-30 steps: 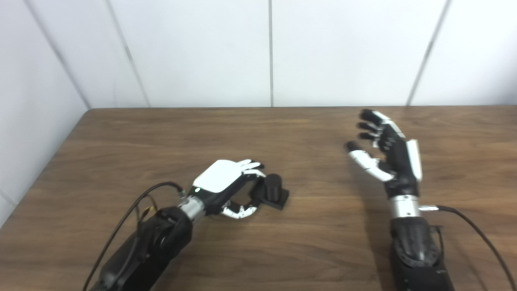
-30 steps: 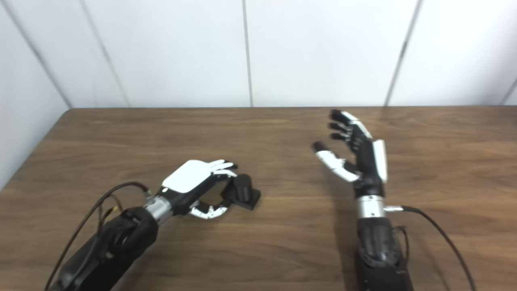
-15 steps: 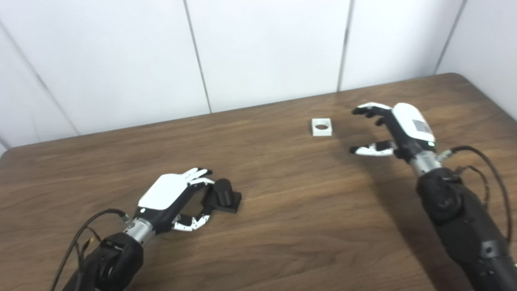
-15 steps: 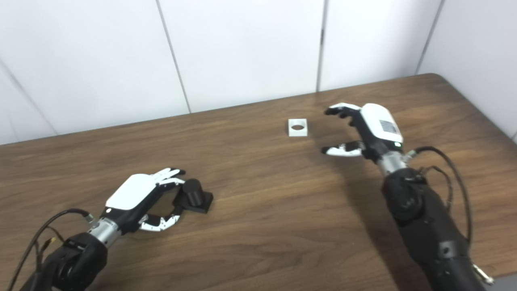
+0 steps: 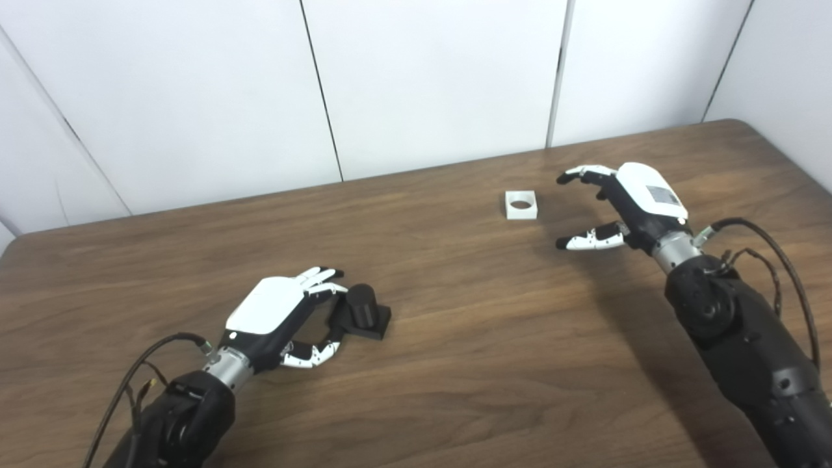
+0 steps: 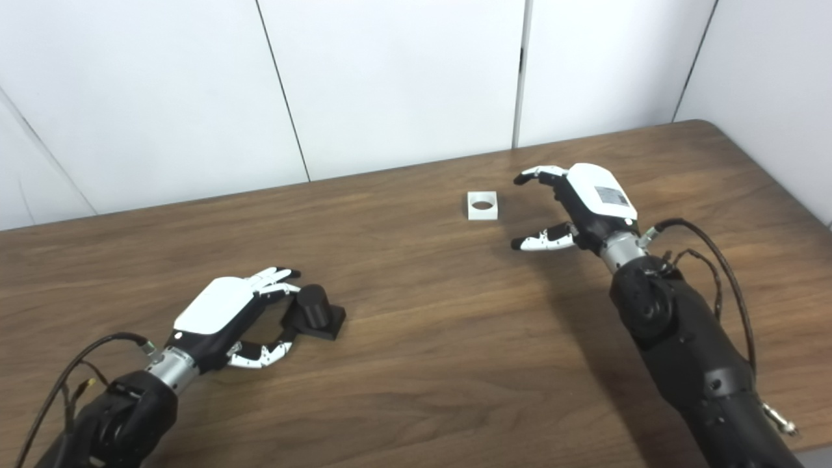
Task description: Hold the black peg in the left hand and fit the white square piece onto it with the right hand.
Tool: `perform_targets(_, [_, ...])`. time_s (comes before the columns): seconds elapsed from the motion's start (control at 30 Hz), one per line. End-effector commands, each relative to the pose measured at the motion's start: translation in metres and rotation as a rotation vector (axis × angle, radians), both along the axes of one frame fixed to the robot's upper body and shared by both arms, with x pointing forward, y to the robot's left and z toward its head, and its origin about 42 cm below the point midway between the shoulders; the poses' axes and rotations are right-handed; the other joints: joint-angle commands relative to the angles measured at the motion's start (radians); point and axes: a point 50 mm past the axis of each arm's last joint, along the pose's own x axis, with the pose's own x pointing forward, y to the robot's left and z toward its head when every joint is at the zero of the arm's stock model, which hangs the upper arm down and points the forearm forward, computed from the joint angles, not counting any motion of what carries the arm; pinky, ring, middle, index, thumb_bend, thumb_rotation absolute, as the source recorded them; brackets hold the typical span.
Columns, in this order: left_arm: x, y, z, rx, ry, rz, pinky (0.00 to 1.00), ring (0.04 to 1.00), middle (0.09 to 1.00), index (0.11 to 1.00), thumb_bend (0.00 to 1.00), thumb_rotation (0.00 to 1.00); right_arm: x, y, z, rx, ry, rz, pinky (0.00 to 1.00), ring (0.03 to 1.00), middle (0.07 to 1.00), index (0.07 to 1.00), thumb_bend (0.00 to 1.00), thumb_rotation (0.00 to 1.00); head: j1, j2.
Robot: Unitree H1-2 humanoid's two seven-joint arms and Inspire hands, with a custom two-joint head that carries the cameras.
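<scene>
On the table (image 5: 455, 364), left hand (image 5: 279, 315) seemingly cups black peg (image 5: 361, 313); right hand (image 5: 624, 208) spread beside white square piece (image 5: 520, 204).

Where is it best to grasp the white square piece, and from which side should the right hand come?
Probably by two opposite outer walls of the white square piece, since it lies flat with its round hole up. The open right hand is beside it, apart, so coming from that side and slightly above seems easiest, leaving the hole free.
</scene>
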Motion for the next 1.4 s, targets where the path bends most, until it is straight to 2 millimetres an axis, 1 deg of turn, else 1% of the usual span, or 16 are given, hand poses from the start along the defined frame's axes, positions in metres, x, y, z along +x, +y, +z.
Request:
perform_targets(0.0, [-0.009, 0.022, -0.033, 0.127, 0.135, 0.041, 0.86, 0.953, 0.935, 0.745, 0.76, 0.28, 0.022, 0.005, 0.037, -0.056, -0.062, 0.020, 0.71, 0.860, 0.877, 0.797, 0.79, 0.30, -0.003, -0.002])
perform_targets(0.07, [-0.010, 0.022, -0.033, 0.128, 0.135, 0.037, 0.86, 0.952, 0.934, 0.743, 0.76, 0.29, 0.031, 0.009, 0.039, -0.089, -0.046, 0.022, 0.72, 0.872, 0.889, 0.809, 0.80, 0.33, -0.004, -0.003])
perform_targets(0.1, [-0.010, 0.023, -0.034, 0.131, 0.133, 0.034, 0.86, 0.951, 0.934, 0.740, 0.76, 0.29, 0.036, 0.011, 0.040, -0.101, -0.039, 0.022, 0.73, 0.885, 0.900, 0.818, 0.82, 0.37, -0.003, -0.004])
perform_targets(0.3, [-0.010, 0.023, -0.036, 0.134, 0.128, 0.023, 0.85, 0.952, 0.935, 0.736, 0.76, 0.30, 0.059, 0.020, 0.047, -0.146, -0.010, 0.028, 0.79, 0.914, 0.920, 0.831, 0.86, 0.41, -0.004, -0.007])
perform_targets(0.43, [-0.010, 0.025, -0.036, 0.135, 0.128, 0.026, 0.85, 0.952, 0.935, 0.737, 0.76, 0.30, 0.070, 0.024, 0.048, -0.157, -0.002, 0.025, 0.81, 0.916, 0.921, 0.831, 0.86, 0.42, -0.006, -0.009])
perform_targets(0.73, [-0.010, 0.026, -0.035, 0.134, 0.127, 0.030, 0.86, 0.955, 0.937, 0.739, 0.76, 0.30, 0.090, 0.031, 0.050, -0.177, 0.041, 0.028, 0.87, 0.919, 0.922, 0.835, 0.85, 0.40, -0.002, -0.011])
perform_targets(0.87, [-0.010, 0.027, -0.035, 0.131, 0.124, 0.033, 0.85, 0.948, 0.932, 0.738, 0.76, 0.30, 0.096, 0.032, 0.051, -0.204, 0.049, 0.037, 0.86, 0.914, 0.919, 0.831, 0.85, 0.40, -0.001, -0.010])
perform_targets(1.1, [-0.011, 0.031, -0.032, 0.139, 0.118, 0.036, 0.85, 0.949, 0.932, 0.745, 0.76, 0.31, 0.112, 0.032, 0.053, -0.285, 0.096, 0.051, 0.88, 0.925, 0.926, 0.831, 0.84, 0.41, 0.006, -0.007])
perform_targets(1.37, [-0.013, 0.035, -0.031, 0.140, 0.121, 0.043, 0.86, 0.952, 0.934, 0.745, 0.76, 0.31, 0.123, 0.036, 0.056, -0.350, 0.130, 0.071, 0.91, 0.940, 0.924, 0.788, 0.83, 0.41, 0.013, -0.002])
